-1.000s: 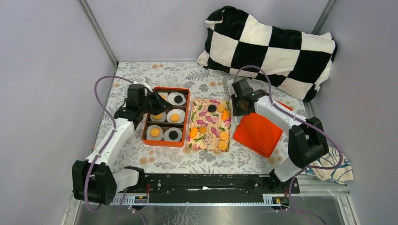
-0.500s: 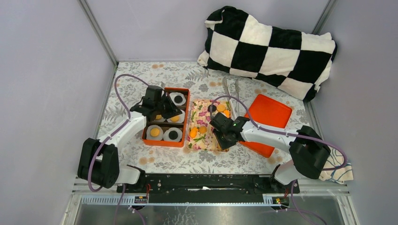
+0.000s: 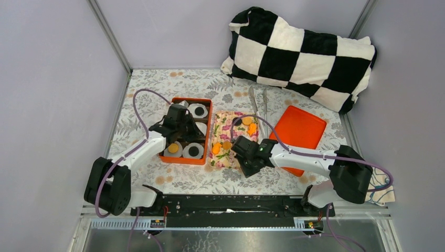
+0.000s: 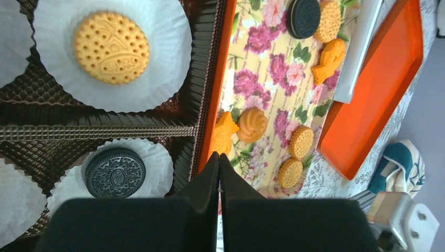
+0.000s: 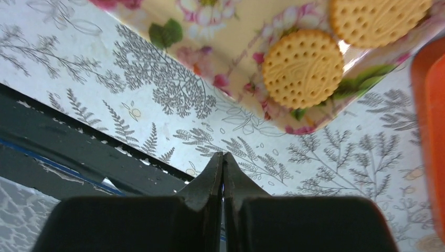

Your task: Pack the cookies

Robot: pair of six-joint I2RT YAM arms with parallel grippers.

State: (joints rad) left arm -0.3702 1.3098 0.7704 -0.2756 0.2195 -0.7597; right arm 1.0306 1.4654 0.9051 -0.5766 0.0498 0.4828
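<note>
An orange box [image 3: 203,140] holds white paper cups with cookies: a golden one [image 4: 111,47] and a black one [image 4: 115,172] show in the left wrist view. The floral tray [image 3: 234,137] carries more cookies, one black [image 4: 304,17] and several golden [image 4: 300,142]. My left gripper [image 3: 186,135] is shut and empty above the box's right wall [image 4: 219,156]. My right gripper [image 3: 246,165] is shut and empty over the table just off the tray's near corner [image 5: 222,155], close to two round golden cookies [image 5: 303,68].
An orange lid [image 3: 303,128] lies right of the tray. Metal tongs [image 3: 258,102] lie behind it. A checkered pillow [image 3: 302,52] fills the back right. A towel [image 3: 378,181] lies at the right edge. The black front rail [image 5: 63,152] is near my right gripper.
My right arm swung from beside the tray to its near corner. My left gripper moved right and nearer over the box. The orange lid has not moved.
</note>
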